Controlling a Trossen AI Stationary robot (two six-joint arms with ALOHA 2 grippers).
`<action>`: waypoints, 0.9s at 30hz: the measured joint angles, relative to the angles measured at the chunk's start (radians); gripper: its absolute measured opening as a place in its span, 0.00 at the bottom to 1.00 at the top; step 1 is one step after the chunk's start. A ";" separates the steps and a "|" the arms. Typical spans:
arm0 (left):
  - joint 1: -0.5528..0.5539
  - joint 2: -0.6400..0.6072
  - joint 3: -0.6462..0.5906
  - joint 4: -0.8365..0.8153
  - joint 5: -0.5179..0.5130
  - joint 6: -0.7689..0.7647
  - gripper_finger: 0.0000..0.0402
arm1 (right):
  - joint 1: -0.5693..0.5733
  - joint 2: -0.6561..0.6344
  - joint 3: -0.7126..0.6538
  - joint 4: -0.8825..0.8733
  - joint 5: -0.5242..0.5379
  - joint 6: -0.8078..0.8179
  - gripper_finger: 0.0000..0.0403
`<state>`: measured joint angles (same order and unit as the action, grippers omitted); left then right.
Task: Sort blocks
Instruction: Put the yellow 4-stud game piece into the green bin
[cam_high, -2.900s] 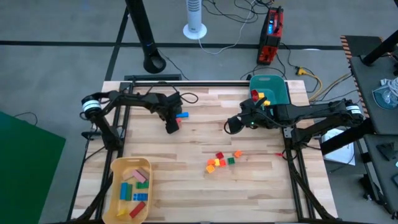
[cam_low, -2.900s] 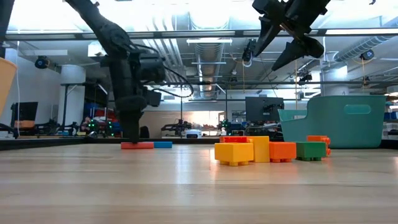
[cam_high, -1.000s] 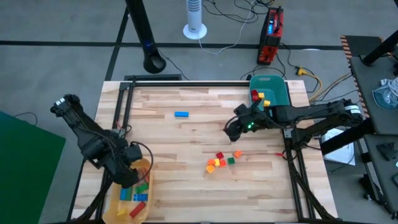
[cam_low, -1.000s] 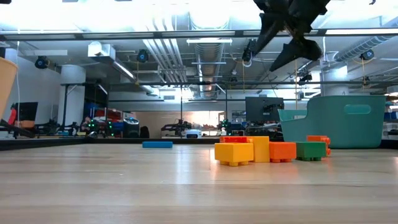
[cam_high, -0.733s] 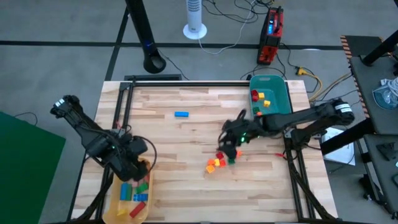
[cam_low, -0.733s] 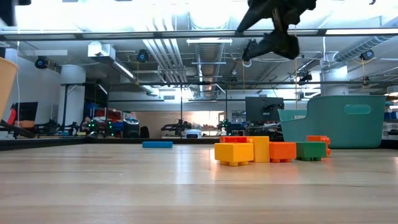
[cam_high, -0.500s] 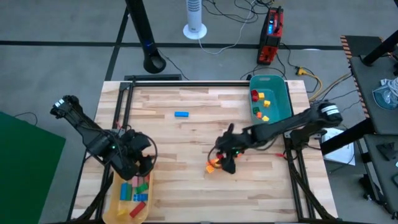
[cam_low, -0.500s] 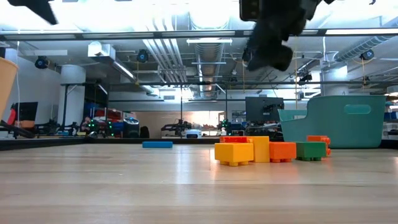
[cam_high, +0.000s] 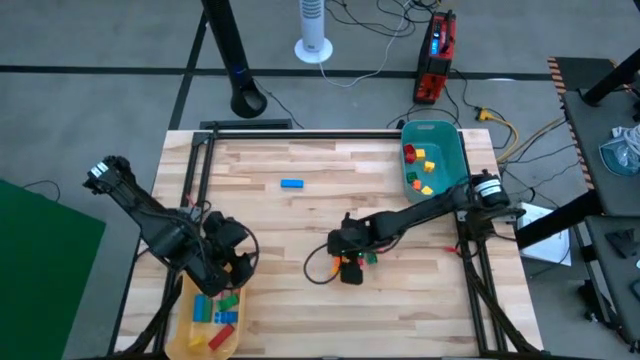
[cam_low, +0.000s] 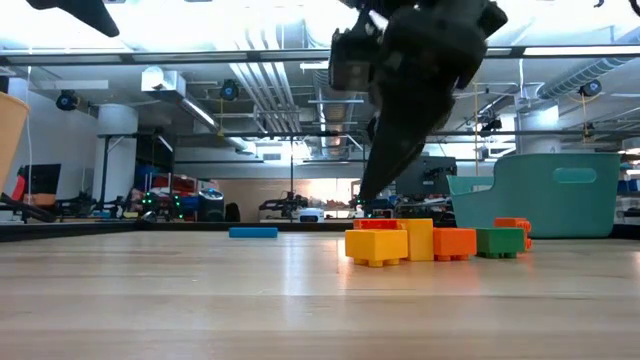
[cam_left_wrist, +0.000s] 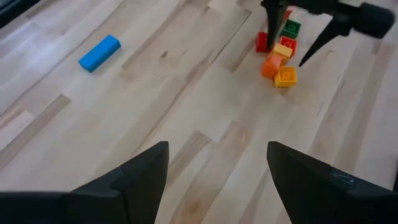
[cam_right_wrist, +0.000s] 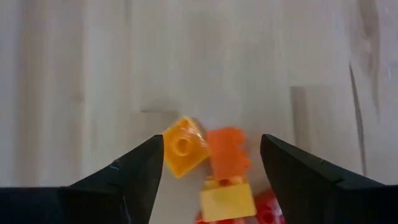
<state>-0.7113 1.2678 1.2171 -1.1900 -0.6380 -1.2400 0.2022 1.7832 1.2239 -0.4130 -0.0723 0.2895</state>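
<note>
A small cluster of blocks (cam_high: 356, 260) in orange, yellow, red and green lies right of the table's middle. My right gripper (cam_high: 349, 266) hangs open just above it, fingers pointing down. In the right wrist view its fingers stand on either side of a yellow-orange cube (cam_right_wrist: 183, 147), an orange block (cam_right_wrist: 227, 153) and a yellow block (cam_right_wrist: 227, 199). A lone blue bar (cam_high: 291, 184) lies flat toward the far side. My left gripper (cam_high: 233, 264) stands open and holds nothing above the yellow tray's (cam_high: 190, 268) far right corner.
The yellow tray at the near left holds several blue, green and red blocks (cam_high: 216, 308). A teal bin (cam_high: 445, 150) at the far right corner holds red, yellow and green blocks. Bare wood lies between the blue bar and the cluster.
My right gripper has swung from beside the teal bin toward the table's near left, come down over the block cluster, and rolled at the wrist. My left gripper has risen and moved from beside the blue bar to the yellow tray and turned. The red block that lay beside the blue bar is gone from there.
</note>
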 joint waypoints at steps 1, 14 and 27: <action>0.000 0.006 0.000 0.003 0.000 0.000 0.64 | -0.002 0.014 0.014 -0.027 0.007 -0.003 0.64; 0.000 0.064 0.000 0.011 0.002 0.000 0.64 | -0.019 0.083 0.064 -0.107 0.028 -0.080 0.52; 0.000 0.066 0.000 0.010 0.002 0.000 0.64 | -0.024 0.085 0.064 -0.103 0.019 -0.175 0.32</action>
<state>-0.7113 1.3342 1.2171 -1.1801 -0.6365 -1.2400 0.1780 1.8679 1.2876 -0.5155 -0.0538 0.1140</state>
